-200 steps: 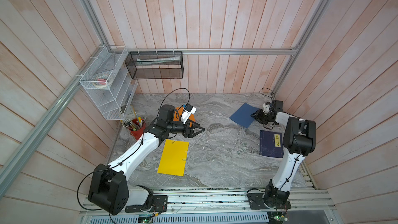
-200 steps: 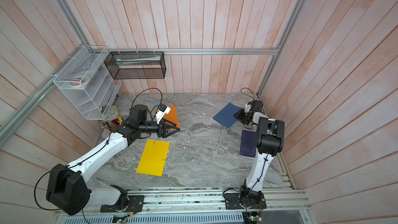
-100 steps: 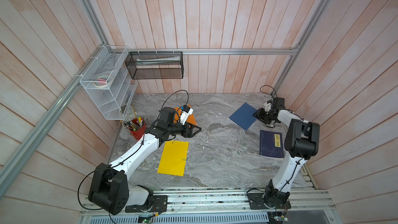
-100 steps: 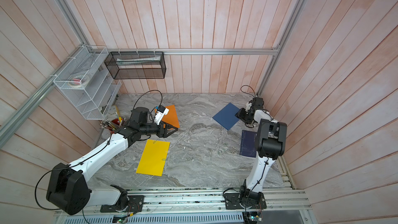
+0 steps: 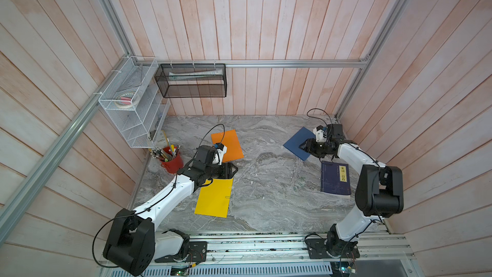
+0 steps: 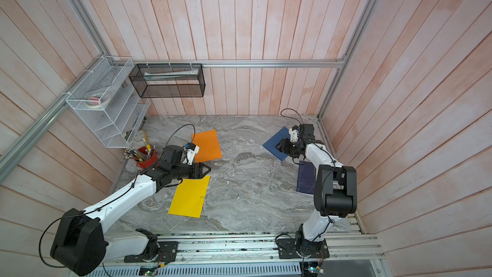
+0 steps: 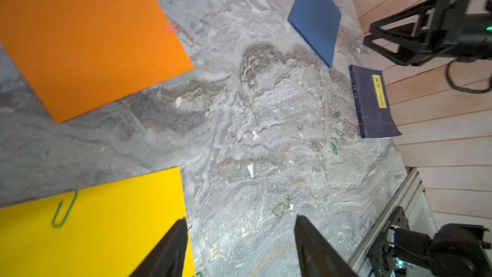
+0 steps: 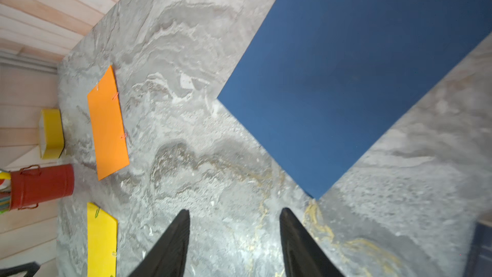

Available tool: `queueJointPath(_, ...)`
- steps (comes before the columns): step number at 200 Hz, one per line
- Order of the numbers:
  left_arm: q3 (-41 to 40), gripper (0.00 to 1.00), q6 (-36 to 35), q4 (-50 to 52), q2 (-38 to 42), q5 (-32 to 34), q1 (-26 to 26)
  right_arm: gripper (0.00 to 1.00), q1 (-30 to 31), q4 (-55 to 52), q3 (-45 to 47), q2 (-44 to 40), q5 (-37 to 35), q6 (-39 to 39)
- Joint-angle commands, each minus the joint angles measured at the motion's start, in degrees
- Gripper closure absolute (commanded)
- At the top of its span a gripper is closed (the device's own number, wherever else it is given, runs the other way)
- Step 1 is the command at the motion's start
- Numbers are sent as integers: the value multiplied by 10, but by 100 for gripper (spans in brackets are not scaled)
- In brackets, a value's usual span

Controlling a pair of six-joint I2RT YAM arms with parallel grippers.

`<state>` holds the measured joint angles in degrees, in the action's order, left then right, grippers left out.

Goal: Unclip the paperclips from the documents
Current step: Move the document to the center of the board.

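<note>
- The left tool (image 5: 235, 169) had its jaws parted with nothing between them, as the left wrist view confirmed
- It hung above the worktop (image 5: 269, 190) at the corner of the yellow sheet (image 5: 213, 199) nearest the orange sheet (image 5: 230, 142); one finger (image 7: 170, 246) overlapped the yellow edge in the wrist view
- The right tool (image 5: 302, 147) likewise stood released and empty, its tips over bare worktop just beside a corner of the blue sheet (image 5: 296, 142)
- The yellow sheet lay flat towards the front of the worktop, with a green paperclip (image 7: 64, 210) on one edge and a silvery paperclip (image 5: 228, 197) on the edge facing the middle of the worktop
- The orange sheet lay flat behind the yellow one and apart from it, with pink paperclips (image 8: 123, 136) on the edge facing the blue sheet
- The blue sheet lay flat at the right rear, with the navy book (image 5: 334, 179) near it towards the front
- Three loose green paperclips (image 7: 334, 147) lay on bare worktop just beside the navy book
- A red cup (image 5: 173, 162) of pens stood by the left wall
</note>
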<state>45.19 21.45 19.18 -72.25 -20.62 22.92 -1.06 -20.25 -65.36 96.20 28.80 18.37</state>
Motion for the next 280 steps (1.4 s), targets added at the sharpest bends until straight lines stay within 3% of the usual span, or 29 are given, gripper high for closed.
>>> queueJointPath(1,-23,33,37,29,15,71,-6,42,19,0,22,-41,33,-10)
queueJointPath(54,-33,33,77,71,1,155,-25,40,64,23,85,-110,86,-13)
queueJointPath(118,-28,32,95,107,-51,199,-73,37,110,55,123,-129,106,-4)
queueJointPath(233,-61,26,88,105,-111,211,-101,34,120,54,110,-124,129,-11)
queueJointPath(280,-79,26,100,105,-116,151,-96,33,122,57,113,-128,130,-11)
